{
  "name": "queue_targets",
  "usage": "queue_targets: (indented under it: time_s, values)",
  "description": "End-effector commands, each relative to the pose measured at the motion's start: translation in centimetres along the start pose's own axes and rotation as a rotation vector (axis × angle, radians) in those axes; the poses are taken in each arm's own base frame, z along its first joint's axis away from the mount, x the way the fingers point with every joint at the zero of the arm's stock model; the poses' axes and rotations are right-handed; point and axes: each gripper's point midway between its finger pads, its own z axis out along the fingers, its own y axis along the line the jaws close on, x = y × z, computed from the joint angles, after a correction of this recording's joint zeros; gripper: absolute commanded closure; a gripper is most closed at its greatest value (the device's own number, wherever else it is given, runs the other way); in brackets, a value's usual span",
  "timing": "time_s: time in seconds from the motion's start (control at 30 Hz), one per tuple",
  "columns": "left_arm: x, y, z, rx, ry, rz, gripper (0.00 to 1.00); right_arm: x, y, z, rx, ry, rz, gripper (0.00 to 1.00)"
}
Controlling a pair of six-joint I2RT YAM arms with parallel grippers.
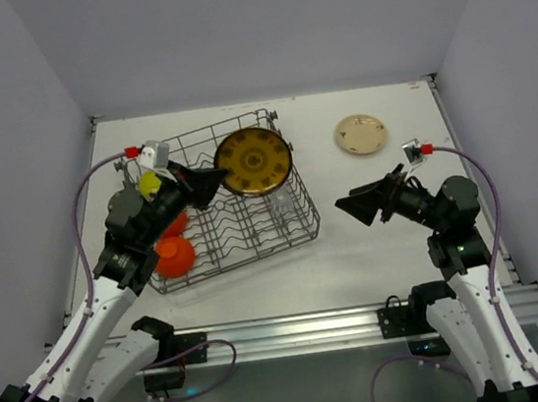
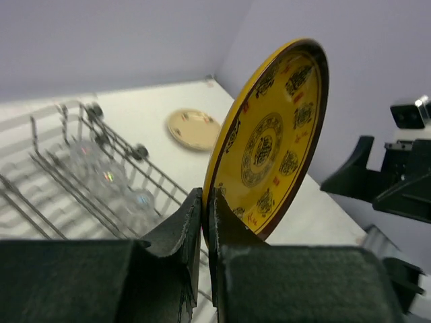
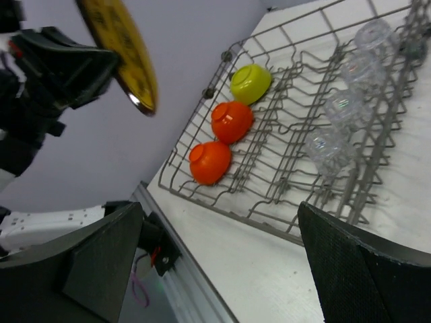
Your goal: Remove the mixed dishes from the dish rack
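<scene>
Left wrist view alone shows the grip: the left end effector (image 2: 205,202) is clenched on the lower rim of the patterned plate (image 2: 273,141), which stands on edge over the far part of the rack (image 1: 254,238). Right wrist view alone shows the right end effector (image 3: 222,262) released, fingers spread wide, over bare bench (image 1: 374,247) at the rack's 3 o'clock. From above, open room runs from there to the bench's right edge. Inside the rack, two orange bowls (image 3: 210,161) and a lime bowl (image 3: 250,82) sit along the 9 o'clock wall, and clear glass cups (image 3: 343,104) line the 3 o'clock wall. Farther off, at 1 o'clock, a cream plate (image 1: 360,133) lies flat on the bench.
</scene>
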Motion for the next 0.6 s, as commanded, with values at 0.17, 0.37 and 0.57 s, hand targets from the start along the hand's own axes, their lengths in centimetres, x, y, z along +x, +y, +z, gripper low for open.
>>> queue_targets:
  time_s: [0.17, 0.37, 0.57]
  values:
    - [5.9, -1.5, -2.2, 0.053, 0.002, -0.439, 1.00, -0.4, 4.1, 3.7, 0.026, 0.087, -0.146, 0.07]
    - [9.3, -1.2, -3.1, 0.044, 0.056, -0.555, 1.00, 1.1, 4.3, 6.8, 0.050, 0.172, -0.219, 0.14]
    - [10.0, -0.9, -3.5, 0.019, 0.063, -0.560, 1.00, 1.0, 3.2, 8.8, 0.134, 0.196, -0.266, 0.40]
